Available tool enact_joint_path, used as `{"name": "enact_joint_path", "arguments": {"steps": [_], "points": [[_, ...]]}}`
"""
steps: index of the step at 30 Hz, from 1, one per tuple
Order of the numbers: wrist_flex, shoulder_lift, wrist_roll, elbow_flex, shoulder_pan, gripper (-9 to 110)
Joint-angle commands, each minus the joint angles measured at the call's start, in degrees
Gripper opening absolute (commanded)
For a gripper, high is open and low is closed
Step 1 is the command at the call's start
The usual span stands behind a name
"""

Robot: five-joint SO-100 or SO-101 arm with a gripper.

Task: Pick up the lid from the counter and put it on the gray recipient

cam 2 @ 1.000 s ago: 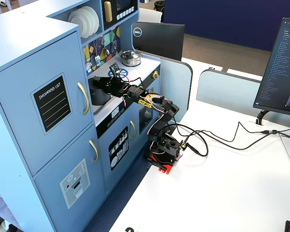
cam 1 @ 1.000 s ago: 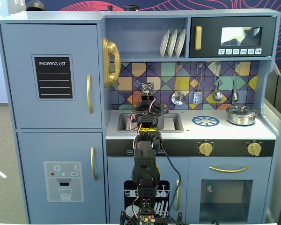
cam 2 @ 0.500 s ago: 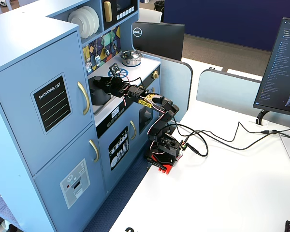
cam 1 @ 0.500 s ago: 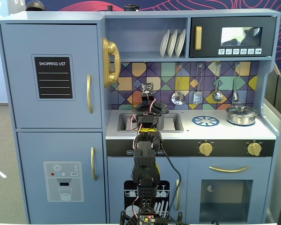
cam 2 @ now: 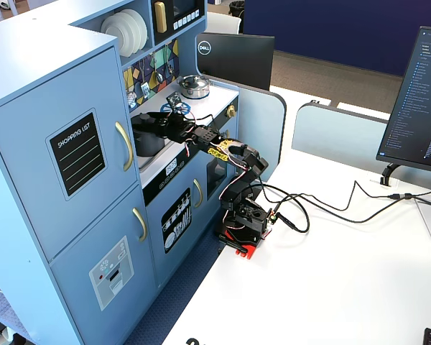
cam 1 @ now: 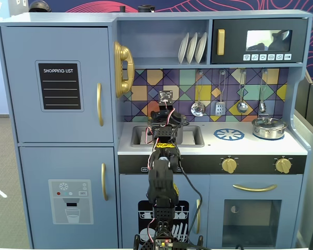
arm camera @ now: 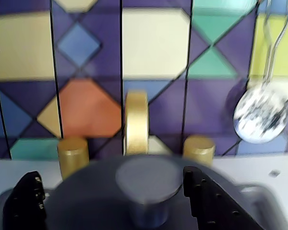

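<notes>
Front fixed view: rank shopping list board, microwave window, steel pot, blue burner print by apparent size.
1. shopping list board, clearly largest.
2. microwave window.
3. steel pot and blue burner print: about equally wide; the pot looks taller, but the print lies flat and foreshortened, so no firm rank.

black arm (cam 1: 161, 182) | yellow band mid-link | red, white and black wires along links | red base (cam 2: 238, 246) | black hand (arm camera: 115, 201), toothed fingers (arm camera: 209, 201)
</notes>
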Motion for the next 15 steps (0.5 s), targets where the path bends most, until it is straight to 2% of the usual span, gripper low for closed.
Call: {"name": "enact_joint_path", "arguments": {"steps": [1, 6, 10, 12, 15], "points": [[4.83, 10.20, -2.64, -3.96, 0.62, 32], [20.04, 25.14, -4.75, 0.53, 1.49, 28], [41.40, 40.34, -4.57, 4.75, 0.79, 23], [52.47, 47.20, -6.77, 8.26, 0.97, 16], [62.93, 55.28, -4.22, 15.47, 1.67, 11]]}}
